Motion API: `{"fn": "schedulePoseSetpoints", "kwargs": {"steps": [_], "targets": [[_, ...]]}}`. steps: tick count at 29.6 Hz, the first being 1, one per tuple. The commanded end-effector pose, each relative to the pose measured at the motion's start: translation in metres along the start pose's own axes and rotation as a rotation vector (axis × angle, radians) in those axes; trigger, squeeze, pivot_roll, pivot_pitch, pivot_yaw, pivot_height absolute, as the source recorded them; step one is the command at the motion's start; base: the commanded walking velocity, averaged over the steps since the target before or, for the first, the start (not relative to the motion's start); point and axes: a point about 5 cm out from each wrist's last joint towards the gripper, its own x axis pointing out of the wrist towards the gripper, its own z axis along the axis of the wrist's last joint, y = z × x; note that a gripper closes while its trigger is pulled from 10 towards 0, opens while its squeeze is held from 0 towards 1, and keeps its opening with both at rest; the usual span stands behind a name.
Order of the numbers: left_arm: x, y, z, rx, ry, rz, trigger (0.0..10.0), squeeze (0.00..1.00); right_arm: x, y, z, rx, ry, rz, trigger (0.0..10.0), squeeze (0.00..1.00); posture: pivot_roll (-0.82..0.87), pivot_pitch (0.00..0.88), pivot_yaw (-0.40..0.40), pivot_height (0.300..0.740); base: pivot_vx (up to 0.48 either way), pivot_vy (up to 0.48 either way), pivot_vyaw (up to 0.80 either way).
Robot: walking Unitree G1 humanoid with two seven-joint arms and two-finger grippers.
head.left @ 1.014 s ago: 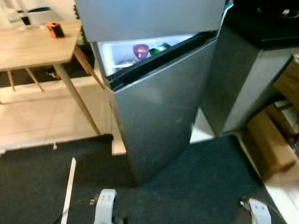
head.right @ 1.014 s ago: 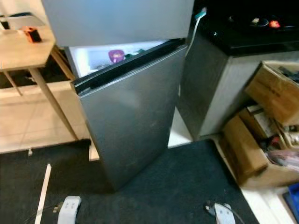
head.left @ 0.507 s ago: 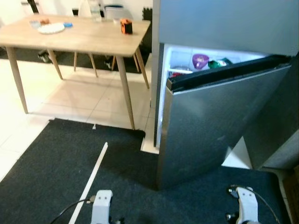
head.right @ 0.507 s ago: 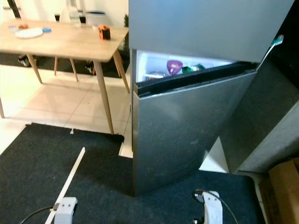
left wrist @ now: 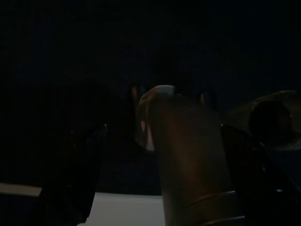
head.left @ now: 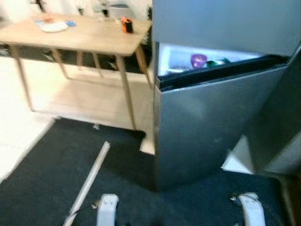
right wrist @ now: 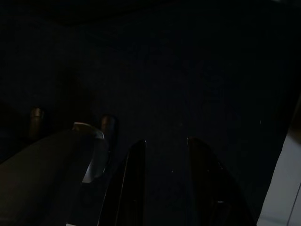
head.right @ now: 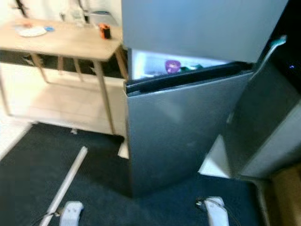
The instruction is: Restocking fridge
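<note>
A steel fridge [head.left: 207,127] is being shown beside a wooden table [head.left: 89,40], its lower door ajar, a purple bowl [head.left: 198,60] sitting inside; right gripper [right wrist: 164,188] fingers are held slightly parted, left undeterminable

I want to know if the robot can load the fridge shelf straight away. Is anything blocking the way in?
Yes. The lower fridge door is only ajar and covers most of the lit shelf, where a purple cup stands. Both arms hang low over the dark mat.
</note>
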Motion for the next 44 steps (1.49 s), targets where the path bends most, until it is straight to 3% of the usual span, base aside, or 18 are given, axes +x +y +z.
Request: {"fn": "schedulePoseSetpoints", "kwargs": {"steps": [1,9,25,44], "targets": [[0.000,0.000,0.000,0.006,0.004,0.004,10.0,0.00,0.001,0.004,0.001,-0.020,0.001,0.010,10.0,0.00,-0.02,0.000,-0.019,0.740,0.000,0.000,0.74],[0.001,-0.001,0.003,0.001,-0.007,0.002,10.0,0.00,0.002,0.006,0.004,-0.008,-0.014,0.009,10.0,0.00,-0.02,0.000,-0.016,0.740,0.000,0.000,0.74],[0.001,-0.005,0.001,0.002,-0.004,-0.039,10.0,0.00,0.005,0.013,0.027,-0.047,-0.064,0.015,10.0,0.00,-0.02,0.000,-0.019,0.740,0.233,0.000,0.00],[0.000,-0.004,-0.002,0.007,0.005,-0.043,10.0,0.00,0.003,0.003,0.010,-0.035,0.012,-0.055,10.0,0.00,-0.01,0.000,-0.022,0.740,0.404,0.000,0.00]]}}
